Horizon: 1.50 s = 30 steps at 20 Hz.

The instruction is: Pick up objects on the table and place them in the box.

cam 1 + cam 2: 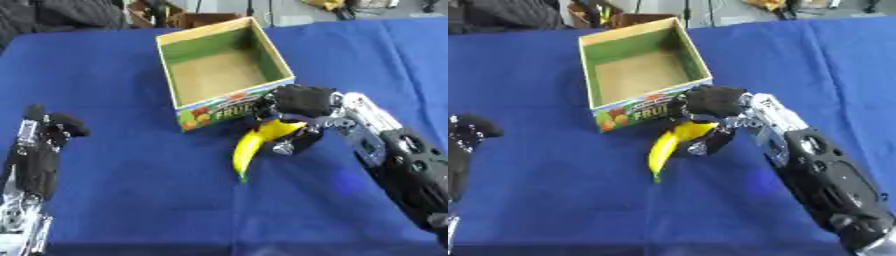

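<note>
One banana (252, 145) on the blue table (131, 190), my right hand (302, 102) curled around its upper end just in front of the box (188, 120); left hand (52, 127) idles near the lower left, its fingers unreadable. Banana looks light, soft-skinned and curved, so I'd hold mid-body. Contact points are hidden under my palm; box appears empty.

Black right hand (302, 102) and left hand (54, 125) on black forearms with silver joints.

The box (226, 75) stands centre-far on the table (131, 190); the banana (254, 142) lies just before its right corner; the left hand (48, 130) rests far left.
</note>
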Motion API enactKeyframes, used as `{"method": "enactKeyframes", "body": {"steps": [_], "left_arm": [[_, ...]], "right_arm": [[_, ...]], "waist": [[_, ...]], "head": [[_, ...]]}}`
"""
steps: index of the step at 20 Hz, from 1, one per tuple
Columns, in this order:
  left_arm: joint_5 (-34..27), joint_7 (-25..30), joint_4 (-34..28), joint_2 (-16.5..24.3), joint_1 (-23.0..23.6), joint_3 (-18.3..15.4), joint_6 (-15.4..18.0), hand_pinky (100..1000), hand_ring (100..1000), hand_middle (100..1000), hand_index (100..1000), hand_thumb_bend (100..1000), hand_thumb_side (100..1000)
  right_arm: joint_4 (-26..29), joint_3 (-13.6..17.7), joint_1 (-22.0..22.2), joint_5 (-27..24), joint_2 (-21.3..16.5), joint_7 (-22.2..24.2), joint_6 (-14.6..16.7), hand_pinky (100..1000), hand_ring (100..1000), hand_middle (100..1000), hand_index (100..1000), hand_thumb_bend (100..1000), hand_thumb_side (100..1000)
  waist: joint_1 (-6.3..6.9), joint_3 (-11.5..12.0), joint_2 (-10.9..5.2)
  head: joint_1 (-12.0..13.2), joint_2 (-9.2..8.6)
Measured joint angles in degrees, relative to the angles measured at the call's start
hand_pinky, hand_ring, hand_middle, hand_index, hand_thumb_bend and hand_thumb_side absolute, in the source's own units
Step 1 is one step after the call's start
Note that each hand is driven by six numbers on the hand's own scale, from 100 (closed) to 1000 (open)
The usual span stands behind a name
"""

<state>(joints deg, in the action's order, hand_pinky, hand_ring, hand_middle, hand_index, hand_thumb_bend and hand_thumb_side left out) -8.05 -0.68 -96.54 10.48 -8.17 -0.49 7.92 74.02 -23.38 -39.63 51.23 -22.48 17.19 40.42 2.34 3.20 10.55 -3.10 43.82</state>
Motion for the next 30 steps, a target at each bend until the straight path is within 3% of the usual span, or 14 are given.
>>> {"method": "enactKeyframes", "body": {"steps": [14, 15, 16, 19, 30], "left_arm": [[0.0, 0.05, 0.0, 0.0, 0.01, 0.0, 0.03, 641, 546, 513, 542, 201, 944], [0.0, 0.06, 0.0, 0.0, 0.01, 0.0, 0.04, 641, 546, 513, 542, 201, 944], [0.0, 0.08, 0.0, 0.0, 0.01, 0.0, 0.06, 641, 545, 513, 542, 201, 944], [0.0, 0.09, 0.0, 0.0, 0.0, 0.0, 0.07, 641, 545, 513, 542, 201, 944], [0.0, 0.1, 0.0, 0.0, -0.03, 0.0, 0.07, 641, 544, 512, 542, 201, 944]], "right_arm": [[4.17, 0.05, -0.21, -5.81, -1.91, 2.92, -2.81, 398, 616, 567, 575, 252, 229], [4.25, 0.05, -0.21, -5.89, -1.91, 3.16, -2.86, 416, 641, 599, 616, 302, 222], [4.25, 0.03, -0.21, -5.9, -1.91, 3.46, -2.84, 418, 644, 604, 620, 264, 244], [4.05, -0.18, -0.18, -5.89, -1.9, 4.71, -2.42, 471, 712, 678, 681, 278, 260], [1.0, -0.33, 0.05, -4.84, -1.28, 7.44, -1.27, 564, 792, 759, 714, 285, 276]], "waist": [[-0.26, 0.01, -0.35], [-0.26, 0.03, -0.35], [-0.26, 0.06, -0.35], [-0.25, 0.3, -0.35], [0.07, 0.77, -0.07]], "head": [[0.04, 0.0], [0.04, 0.0], [0.04, 0.0], [0.04, 0.0], [0.04, 0.0]]}}
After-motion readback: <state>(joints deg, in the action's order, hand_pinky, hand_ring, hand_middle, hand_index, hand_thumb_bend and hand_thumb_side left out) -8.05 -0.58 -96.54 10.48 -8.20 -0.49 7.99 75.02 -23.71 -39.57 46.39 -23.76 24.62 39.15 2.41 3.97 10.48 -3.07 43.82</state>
